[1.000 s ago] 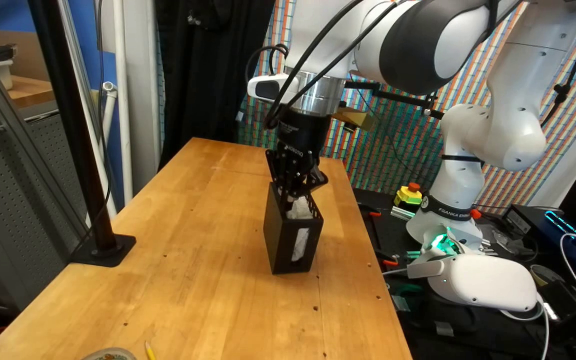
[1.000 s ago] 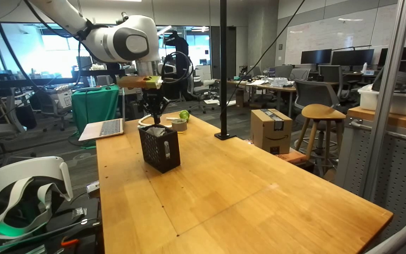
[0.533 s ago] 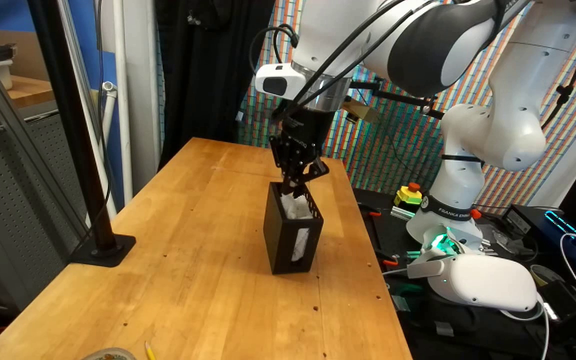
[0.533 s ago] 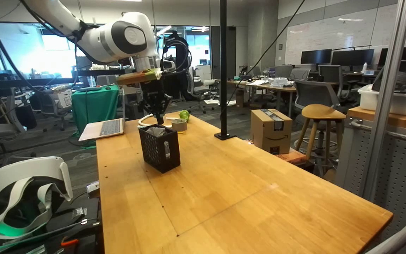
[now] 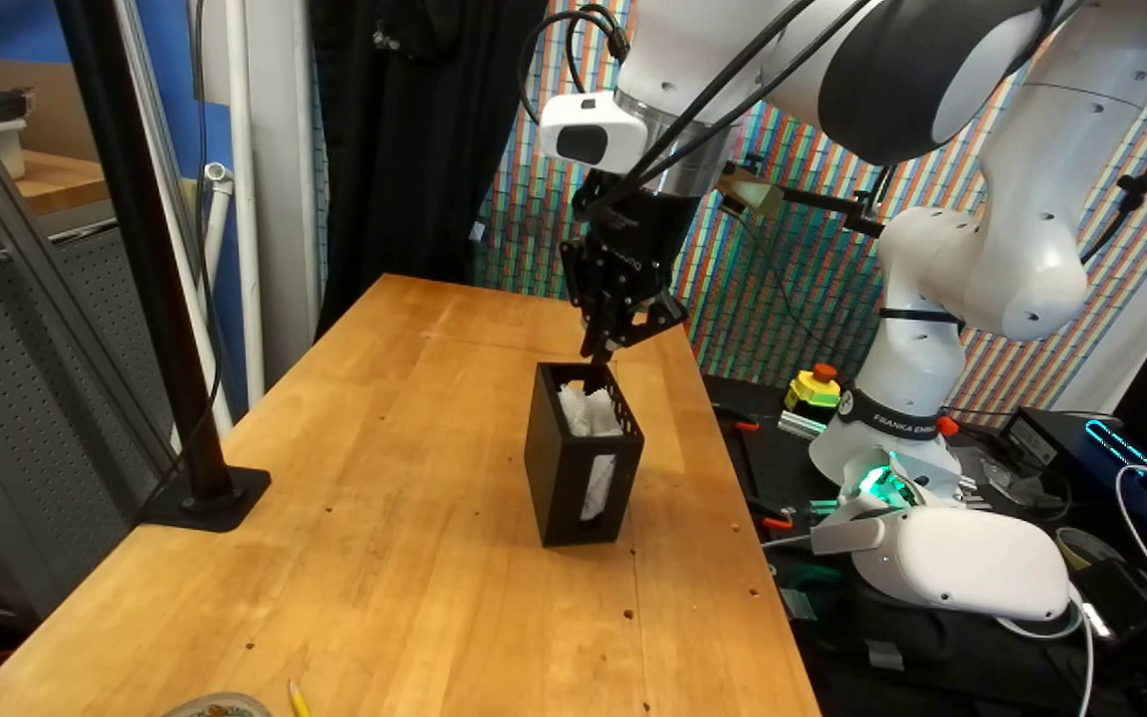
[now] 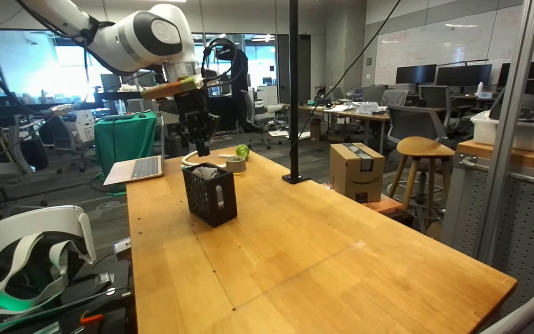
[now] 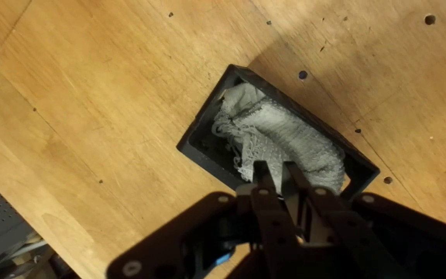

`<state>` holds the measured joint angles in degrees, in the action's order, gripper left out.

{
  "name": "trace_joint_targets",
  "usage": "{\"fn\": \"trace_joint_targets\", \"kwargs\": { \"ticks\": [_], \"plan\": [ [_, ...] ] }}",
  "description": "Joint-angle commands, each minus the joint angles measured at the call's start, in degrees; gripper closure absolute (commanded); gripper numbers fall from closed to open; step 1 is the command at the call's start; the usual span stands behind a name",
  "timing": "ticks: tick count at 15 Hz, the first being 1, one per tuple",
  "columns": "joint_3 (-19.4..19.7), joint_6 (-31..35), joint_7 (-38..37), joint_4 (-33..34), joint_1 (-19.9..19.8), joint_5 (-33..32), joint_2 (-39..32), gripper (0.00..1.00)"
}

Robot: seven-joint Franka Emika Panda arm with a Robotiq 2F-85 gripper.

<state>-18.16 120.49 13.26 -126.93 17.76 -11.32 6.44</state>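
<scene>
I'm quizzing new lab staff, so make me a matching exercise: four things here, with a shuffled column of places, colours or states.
1 cloth
2 bin
3 end effector
4 VR headset

A slightly parted, holding nothing
B white, beside the table
C black, standing on the table
D inside the bin

Pairs: 1-D; 2-C; 3-A; 4-B
</scene>
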Motion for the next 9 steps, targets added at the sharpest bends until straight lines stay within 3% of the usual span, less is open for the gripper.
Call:
{"fn": "trace_joint_targets", "kwargs": {
  "ticks": [1, 3, 4, 5, 6, 7, 9],
  "plan": [
    [0.62, -1.72, 12.88, 0.34, 1.54, 5.05, 2.15, 0.52],
    [0.96, -1.49, 20.09, -1.04, 2.19, 7.73, 3.71, 0.36],
    [1.04, -1.68, 23.47, -1.48, 2.64, 8.97, 4.33, 0.35],
    [1.15, -2.06, 26.93, -1.7, 3.08, 10.04, 4.71, 0.73],
    [1.19, -2.49, 30.23, -1.79, 3.44, 10.97, 4.9, 0.66],
    [1.23, -2.95, 33.51, -1.82, 3.81, 11.88, 5.09, 0.66],
    [1.23, -4.79, 39.68, -1.31, 4.56, 13.74, 5.0, 0.81]
  ]
}}
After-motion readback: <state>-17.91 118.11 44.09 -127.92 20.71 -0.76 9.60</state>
